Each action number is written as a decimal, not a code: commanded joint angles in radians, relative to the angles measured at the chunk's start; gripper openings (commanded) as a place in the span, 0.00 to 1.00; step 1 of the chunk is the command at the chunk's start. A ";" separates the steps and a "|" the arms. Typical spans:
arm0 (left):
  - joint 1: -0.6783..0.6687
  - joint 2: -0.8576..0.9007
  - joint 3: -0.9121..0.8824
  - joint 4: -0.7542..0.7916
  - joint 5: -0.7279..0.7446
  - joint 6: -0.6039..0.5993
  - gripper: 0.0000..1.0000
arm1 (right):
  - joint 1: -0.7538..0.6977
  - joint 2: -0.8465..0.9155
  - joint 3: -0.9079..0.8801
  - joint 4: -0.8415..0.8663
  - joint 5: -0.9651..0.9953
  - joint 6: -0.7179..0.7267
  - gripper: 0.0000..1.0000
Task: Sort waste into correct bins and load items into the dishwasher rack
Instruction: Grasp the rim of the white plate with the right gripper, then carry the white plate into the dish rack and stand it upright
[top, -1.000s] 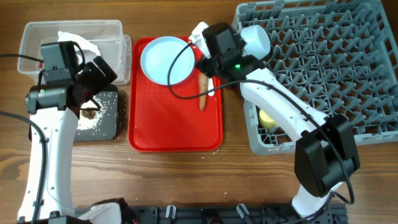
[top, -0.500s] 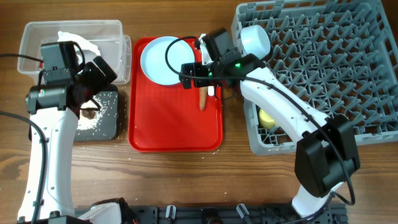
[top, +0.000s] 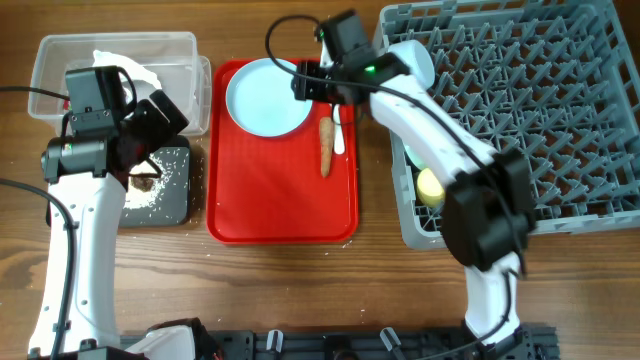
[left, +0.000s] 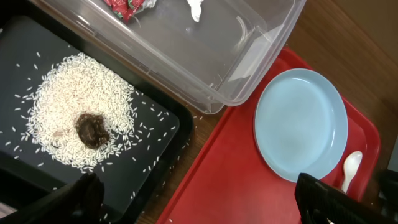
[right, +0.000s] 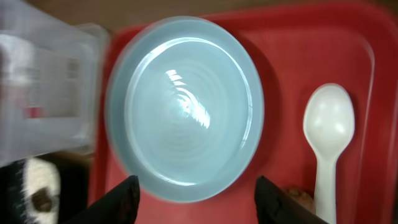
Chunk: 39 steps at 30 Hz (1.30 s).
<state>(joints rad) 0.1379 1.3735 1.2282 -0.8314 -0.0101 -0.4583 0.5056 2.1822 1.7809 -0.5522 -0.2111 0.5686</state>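
A pale blue plate lies at the top of the red serving tray. My right gripper hovers over the plate's right rim. In the right wrist view it is open, with one finger on each side of the plate, not touching it. The white spoon and the brown carrot-shaped stick lie beside the plate. My left gripper hangs open and empty over the black tray, which holds rice grains and a dark lump.
The clear tub at the far left holds white tissue and a red wrapper. The grey dishwasher rack at the right holds a yellow cup and a pale bowl. My right arm crosses the rack's left edge.
My right gripper swung left from the rack's corner to above the plate's rim, and its fingers have drawn closer together. The left arm has not moved.
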 joint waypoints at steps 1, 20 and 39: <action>0.005 0.000 0.014 0.000 0.001 0.002 1.00 | 0.002 0.078 0.003 0.026 0.025 0.099 0.50; 0.005 0.000 0.014 0.000 0.001 0.002 1.00 | 0.015 0.187 0.001 0.058 0.035 0.142 0.04; 0.005 0.000 0.014 0.000 0.001 0.002 1.00 | -0.022 -0.399 0.009 -0.197 0.480 -0.336 0.04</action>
<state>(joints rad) 0.1379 1.3735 1.2282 -0.8314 -0.0101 -0.4583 0.5076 1.8996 1.7805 -0.6918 0.0341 0.3889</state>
